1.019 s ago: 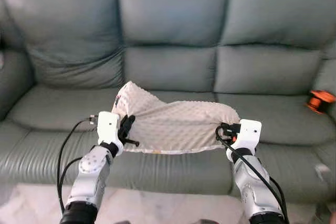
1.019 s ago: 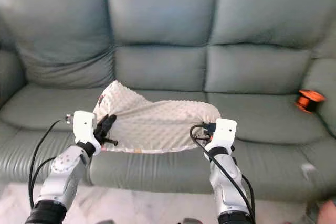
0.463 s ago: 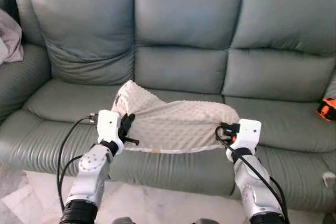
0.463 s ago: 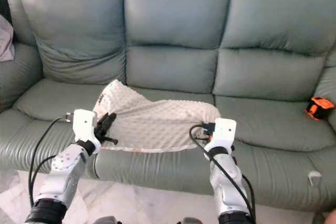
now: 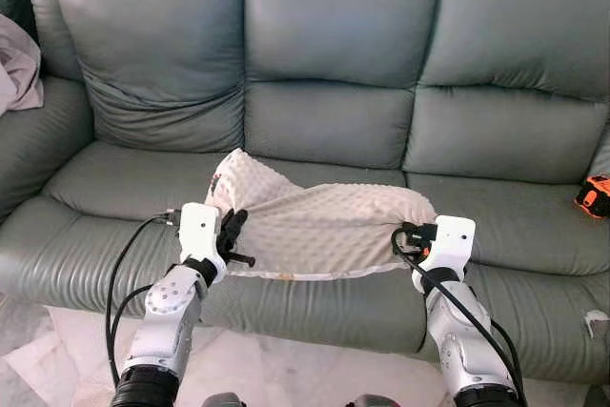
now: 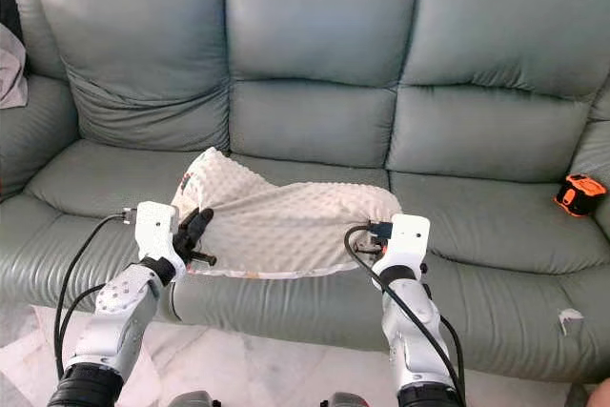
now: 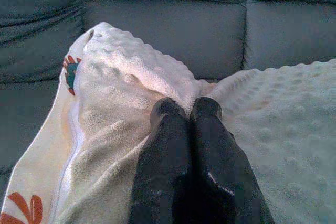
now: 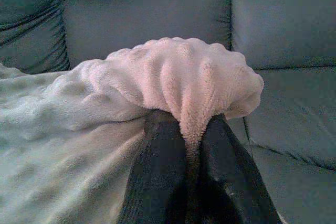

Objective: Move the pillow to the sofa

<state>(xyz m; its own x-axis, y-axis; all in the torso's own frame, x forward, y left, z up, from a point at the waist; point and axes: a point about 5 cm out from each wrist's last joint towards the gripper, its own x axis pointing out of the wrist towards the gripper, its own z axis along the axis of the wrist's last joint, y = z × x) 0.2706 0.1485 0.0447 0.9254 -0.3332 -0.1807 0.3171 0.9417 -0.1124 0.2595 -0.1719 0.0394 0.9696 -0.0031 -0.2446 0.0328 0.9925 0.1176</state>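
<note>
Pillow: you had the cream, nubbly pillow (image 5: 324,226) held up between both arms, in front of the sofa's middle seat and above its front edge. Whether its underside touched the cushion could not be told.

Left tool: your left tool (image 7: 185,109) was pinched together on the pillow's left end, the two black fingers (image 7: 167,145) side by side with fabric bunched at their tips. A printed trim with orange and teal marks ran along that edge.

Right tool: your right tool (image 8: 185,124) was clamped on the pillow's right end, a fold of the fleece squeezed between the fingers (image 8: 157,156) and bulging over them.

Sofa: the grey-green leather sofa (image 5: 334,45) stood straight ahead of you, three seats wide, the middle seat directly behind the pillow.

Other things: an orange and black object (image 5: 593,195) lay on the right-hand seat, well apart from the pillow. A pale cloth (image 5: 19,64) hung over the far left armrest. A small white scrap (image 6: 570,314) sat on the front of the sofa at the right.

Progress: by the look of it, the carrying was nearly done. You had the pillow at the sofa, both ends gripped.

Left to do: lower or push it onto the middle seat, part both tools, and draw the arms back.
</note>
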